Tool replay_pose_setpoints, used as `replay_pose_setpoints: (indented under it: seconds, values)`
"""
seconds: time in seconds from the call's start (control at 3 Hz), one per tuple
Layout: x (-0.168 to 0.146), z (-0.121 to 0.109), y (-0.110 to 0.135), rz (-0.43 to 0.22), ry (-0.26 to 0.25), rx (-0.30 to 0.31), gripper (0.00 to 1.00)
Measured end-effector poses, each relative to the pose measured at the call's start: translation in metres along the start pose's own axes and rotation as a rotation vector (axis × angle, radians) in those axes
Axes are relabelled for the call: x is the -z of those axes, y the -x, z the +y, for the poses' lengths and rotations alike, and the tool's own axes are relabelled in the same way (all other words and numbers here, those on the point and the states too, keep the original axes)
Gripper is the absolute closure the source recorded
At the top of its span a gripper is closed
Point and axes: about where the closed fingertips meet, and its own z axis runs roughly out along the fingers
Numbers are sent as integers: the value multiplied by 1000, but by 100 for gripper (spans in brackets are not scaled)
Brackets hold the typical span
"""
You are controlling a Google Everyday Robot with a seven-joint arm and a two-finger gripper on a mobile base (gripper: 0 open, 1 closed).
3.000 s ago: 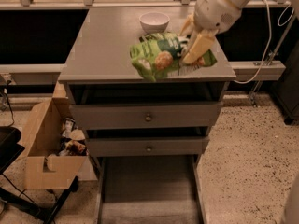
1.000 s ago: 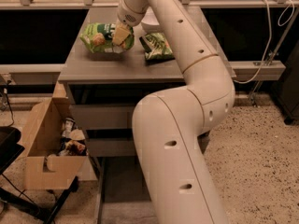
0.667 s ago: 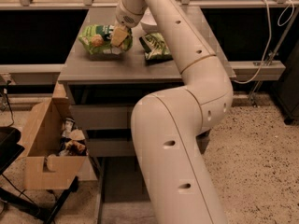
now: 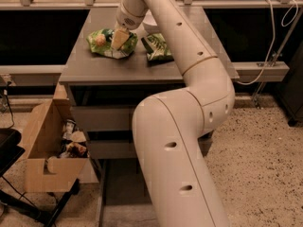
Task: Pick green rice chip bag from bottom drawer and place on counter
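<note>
The green rice chip bag (image 4: 105,42) is down on the left part of the counter (image 4: 94,66), apparently resting on it. My gripper (image 4: 119,38) reaches down from above and its tan fingers are opening at the bag's right side. My arm bends across the middle of the view and hides much of the cabinet front. The bottom drawer (image 4: 118,208) is pulled out at the base of the cabinet, and only a strip of its grey floor and left wall shows beside the arm.
A paler green bag with dark stripes (image 4: 157,46) lies on the counter to the right of the gripper. A white bowl (image 4: 150,23) stands behind it. Two shut drawer fronts (image 4: 102,118) are below the counter. An open cardboard box (image 4: 45,152) of clutter stands on the floor at the left.
The gripper carried the bag from the counter's right front to its left side and has lowered it slightly onto the surface. The striped bag and bowl have not moved.
</note>
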Motion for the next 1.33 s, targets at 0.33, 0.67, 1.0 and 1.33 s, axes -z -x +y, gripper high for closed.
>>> replay_pose_setpoints:
  seconds: [0.33,0.67,1.0,1.33]
  values:
    - [-3,1,0,0,3,0,0]
    - [24,-5,29,-67,-47,64,0]
    - [79,-9,89,-157,-175,145,0]
    - [215,-7,107,-245,-437,77,0]
